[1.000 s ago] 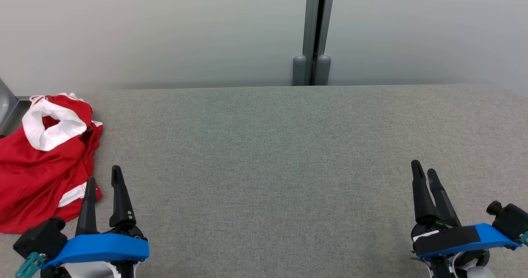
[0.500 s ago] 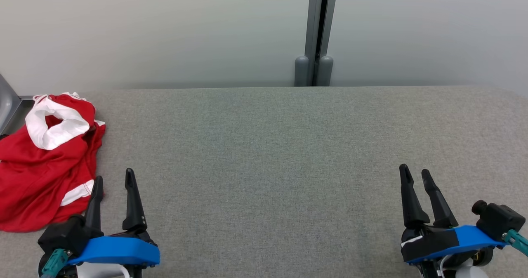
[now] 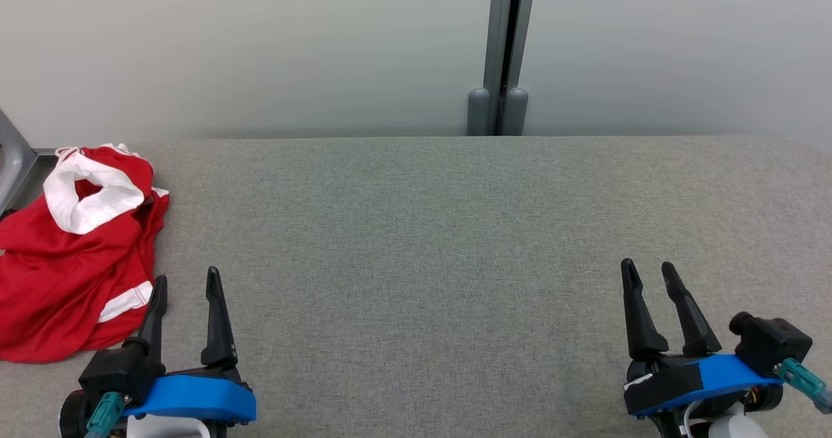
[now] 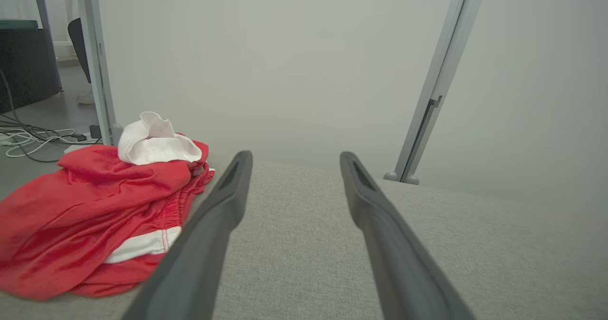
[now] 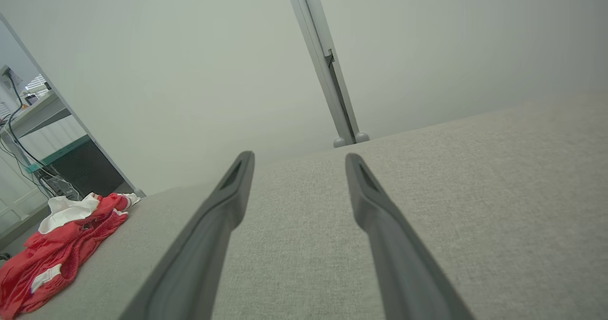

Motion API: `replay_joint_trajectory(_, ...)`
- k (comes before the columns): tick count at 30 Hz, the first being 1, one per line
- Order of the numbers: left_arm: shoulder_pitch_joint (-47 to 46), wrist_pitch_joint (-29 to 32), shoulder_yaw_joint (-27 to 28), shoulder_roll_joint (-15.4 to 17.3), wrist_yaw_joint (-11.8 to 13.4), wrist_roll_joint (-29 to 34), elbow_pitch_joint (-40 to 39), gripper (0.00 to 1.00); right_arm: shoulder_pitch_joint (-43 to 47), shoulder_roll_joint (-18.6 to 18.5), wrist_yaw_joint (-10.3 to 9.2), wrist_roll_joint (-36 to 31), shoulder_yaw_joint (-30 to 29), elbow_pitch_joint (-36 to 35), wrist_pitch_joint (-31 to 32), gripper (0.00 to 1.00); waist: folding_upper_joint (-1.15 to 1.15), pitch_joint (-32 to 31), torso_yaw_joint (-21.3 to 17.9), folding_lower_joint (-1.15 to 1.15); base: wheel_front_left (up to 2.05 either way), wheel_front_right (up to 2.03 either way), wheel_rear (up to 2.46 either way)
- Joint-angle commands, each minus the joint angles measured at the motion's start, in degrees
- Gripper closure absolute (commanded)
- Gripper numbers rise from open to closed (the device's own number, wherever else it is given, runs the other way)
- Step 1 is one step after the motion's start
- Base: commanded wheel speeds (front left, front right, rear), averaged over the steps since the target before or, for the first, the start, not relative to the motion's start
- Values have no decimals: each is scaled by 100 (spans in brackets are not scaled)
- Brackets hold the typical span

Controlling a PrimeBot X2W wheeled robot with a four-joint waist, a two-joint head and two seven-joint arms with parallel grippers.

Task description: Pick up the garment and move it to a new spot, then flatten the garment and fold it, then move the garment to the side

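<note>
One garment (image 3: 65,275) lies crumpled in a heap at the far left end of the grey table (image 3: 422,243), its left side reaching the table's edge. It is bright red, of thin, shiny cloth. A white band is bunched into a loose ring at its far end, and a short white stripe with red stitching shows near its near edge (what kind of garment it is cannot be told from the heap).

There are two grippers, each with two dark fingers. The left gripper (image 3: 186,275) has its fingers spread wide and holds nothing; its outer finger is just beside the white stripe. The right gripper (image 3: 648,265) is well apart from the garment, near the table's right end, also spread wide and holding nothing.

Behind the table stand two pale wall panels, joined by one grey post (image 3: 504,54) with two rounded feet.
</note>
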Motion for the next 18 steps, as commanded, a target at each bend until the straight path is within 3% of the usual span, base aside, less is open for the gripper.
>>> replay_joint_trajectory(1,-112,-52,-3,34,-12,117,-14,0,-82,-42,12,-114,-3,-3,-49,0,0,1,2,0,0,0,0)
replay_joint_trajectory(18,-138,-246,29,23,-25,728,124,0,-171,-46,13,-879,20,207,-241,0,0,50,41,0,0,0,0)
